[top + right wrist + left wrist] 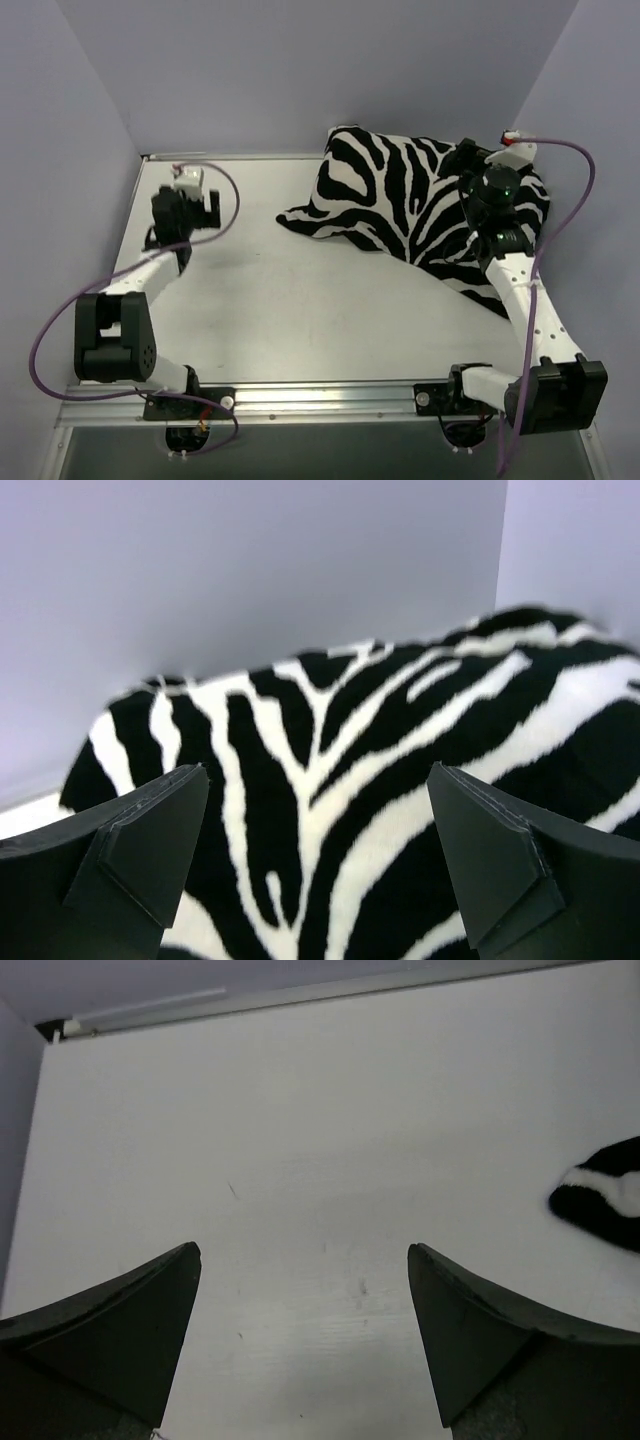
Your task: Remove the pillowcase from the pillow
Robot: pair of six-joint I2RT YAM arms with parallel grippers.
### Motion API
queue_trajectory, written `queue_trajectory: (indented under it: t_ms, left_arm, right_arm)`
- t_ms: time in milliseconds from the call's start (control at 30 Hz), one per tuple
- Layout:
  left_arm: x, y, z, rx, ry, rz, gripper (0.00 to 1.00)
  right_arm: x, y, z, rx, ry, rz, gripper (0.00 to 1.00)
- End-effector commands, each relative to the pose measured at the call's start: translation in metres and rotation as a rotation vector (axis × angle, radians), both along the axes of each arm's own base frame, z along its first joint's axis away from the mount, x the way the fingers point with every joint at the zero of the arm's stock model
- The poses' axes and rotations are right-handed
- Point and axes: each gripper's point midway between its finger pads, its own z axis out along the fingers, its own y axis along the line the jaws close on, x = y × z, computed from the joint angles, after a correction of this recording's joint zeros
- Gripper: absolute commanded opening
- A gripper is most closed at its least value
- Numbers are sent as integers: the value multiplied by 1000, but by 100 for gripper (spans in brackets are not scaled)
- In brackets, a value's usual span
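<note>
A zebra-striped pillowcase (400, 200) lies plump at the back right of the white table (300, 310), one corner pointing left. The pillow is hidden inside it. My right gripper (492, 192) hovers over the pillowcase's right part. In the right wrist view it (318, 770) stands open, with the striped fabric (350, 780) below and nothing between its fingers. My left gripper (188, 212) is at the table's left, apart from the pillowcase. In the left wrist view it (304, 1250) is open over bare table, and the pillowcase's corner (605, 1205) shows at the right edge.
Lilac walls (90, 120) close in the table on the left, back and right. The pillowcase leans against the back wall (250, 570). Purple cables (575, 190) loop from both wrists. A metal rail (320, 395) runs along the near edge between the arm bases.
</note>
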Motion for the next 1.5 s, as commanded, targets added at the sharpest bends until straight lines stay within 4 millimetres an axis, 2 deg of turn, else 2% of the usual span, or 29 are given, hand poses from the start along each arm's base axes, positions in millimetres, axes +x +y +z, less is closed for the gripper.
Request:
queue_trajectory:
  t_ms: [0,67,100,167,300,333,367,433,467,500,533,567,633,667,700,767,833,867,900,933,967,1000,1067,1200,1233,1300,1333,1367,1467]
  left_arm:
    - [-5,-1,36,44,278,-130,94]
    - [-7,-17,64,45,282,-256,94]
    - [-25,-24,58,26,366,-297,94]
    - [-34,-34,76,22,377,-377,94]
    - [-65,-37,80,7,490,-419,94]
    - [-68,-35,82,6,499,-417,94]
    - [-76,-36,83,-8,520,-430,94]
    - [-84,-38,91,-23,513,-453,94]
    - [-89,-37,96,-47,508,-459,94]
    - [-91,-37,100,-57,501,-462,94]
    - [-92,-36,104,-70,497,-459,94]
    - [-94,-29,106,-92,503,-438,94]
    - [-95,-25,120,-129,480,-438,94]
    - [-96,-21,125,-145,475,-433,94]
    - [-100,-13,128,-185,479,-420,94]
    - [-100,-2,144,-206,461,-403,94]
    - [-101,17,154,-225,452,-354,94]
    - [-99,24,170,-217,423,-335,94]
    - [-102,29,168,-245,456,-319,94]
    - [-104,38,174,-268,443,-308,94]
    - [-106,41,177,-281,446,-310,94]
    - [-110,40,180,-303,469,-316,94]
    - [-111,36,175,-306,485,-359,94]
    - [-106,25,123,-472,641,-361,94]
    - [-107,19,116,-493,664,-410,94]
    - [-109,-3,107,-596,701,-512,94]
    - [-110,-9,98,-624,728,-519,94]
    - [-101,-16,91,-604,716,-538,94]
    - [-91,-34,73,-572,738,-548,94]
  right_arm:
    - [-10,11,-85,53,395,47,100]
    - [-15,12,-144,65,644,28,100]
    - [-8,14,-150,63,700,43,100]
    - [-15,26,-206,42,944,100,100]
    - [-2,62,-227,-143,1025,128,100]
    - [5,74,-221,-167,1013,143,100]
    - [6,98,-232,-198,1039,191,99]
    - [16,129,-228,-223,1034,261,74]
    - [14,156,-241,-255,1065,335,57]
    - [13,172,-243,-264,1073,377,16]
    - [10,190,-242,-270,1081,433,0]
    - [17,213,-230,-260,1042,493,0]
    - [-3,283,-206,-227,981,719,0]
    - [-2,312,-168,-203,884,800,0]
    - [-23,352,-143,-163,836,942,0]
    - [-36,392,-66,-64,653,1094,0]
    - [-56,423,-2,98,514,1243,0]
    - [-66,422,38,150,425,1279,0]
    - [-70,422,61,189,365,1297,0]
    - [-76,416,101,251,259,1311,0]
    - [-77,410,114,285,225,1303,0]
    - [-71,404,103,320,249,1274,0]
    - [-59,380,110,399,219,1217,0]
    - [-52,373,53,551,307,1191,0]
    - [-50,376,24,569,347,1183,0]
    - [-50,379,-6,596,404,1179,0]
    - [-48,379,-44,608,481,1152,0]
    - [-46,377,-62,616,515,1140,0]
    - [-33,361,-129,647,637,1075,0]
